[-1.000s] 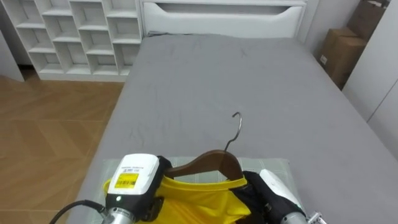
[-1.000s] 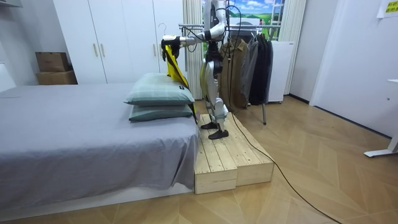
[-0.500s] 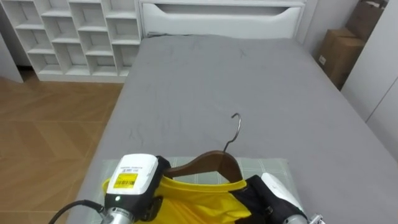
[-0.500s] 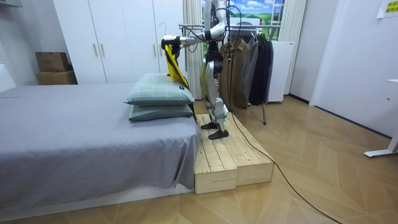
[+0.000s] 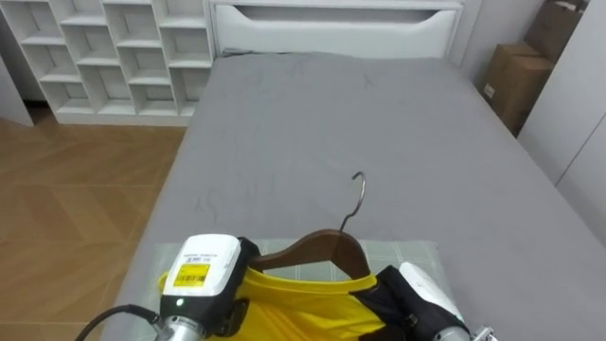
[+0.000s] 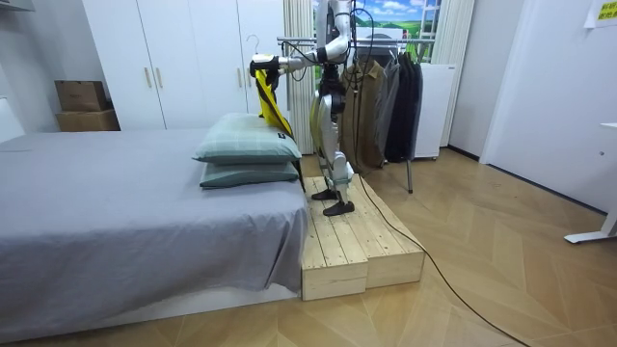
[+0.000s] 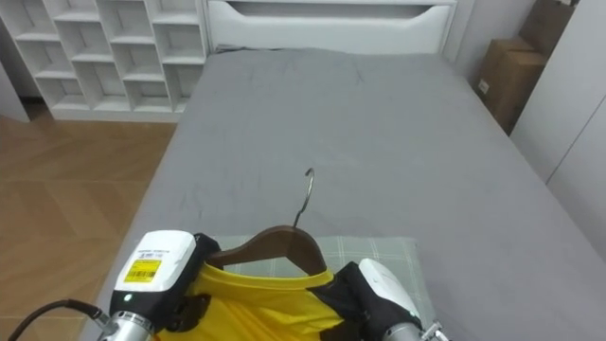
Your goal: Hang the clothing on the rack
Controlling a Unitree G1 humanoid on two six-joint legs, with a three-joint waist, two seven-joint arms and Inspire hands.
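Observation:
A wooden hanger (image 5: 317, 248) with a metal hook (image 5: 358, 197) is held up over the bed's near end, and a yellow garment (image 5: 303, 305) is draped on it. My left hand (image 5: 227, 311) is shut at the hanger's left end, under the wrist with the yellow label. At the right end, my right hand (image 5: 393, 296) lies dark against the yellow cloth. In the room view I stand on a wooden platform (image 6: 352, 241) facing the bed, both hands (image 6: 260, 67) out in front, and the yellow garment (image 6: 272, 104) hangs down above the pillows.
The grey bed (image 5: 331, 123) stretches ahead to a white headboard (image 5: 341, 24). A checked pillow (image 5: 402, 254) lies just below the hanger. White shelves (image 5: 114, 57) stand far left, cardboard boxes (image 5: 516, 80) far right. A clothes rack with dark clothes (image 6: 386, 96) stands behind me.
My right hand has closed on the yellow cloth at the hanger's right end. The hanger and left hand have stayed put.

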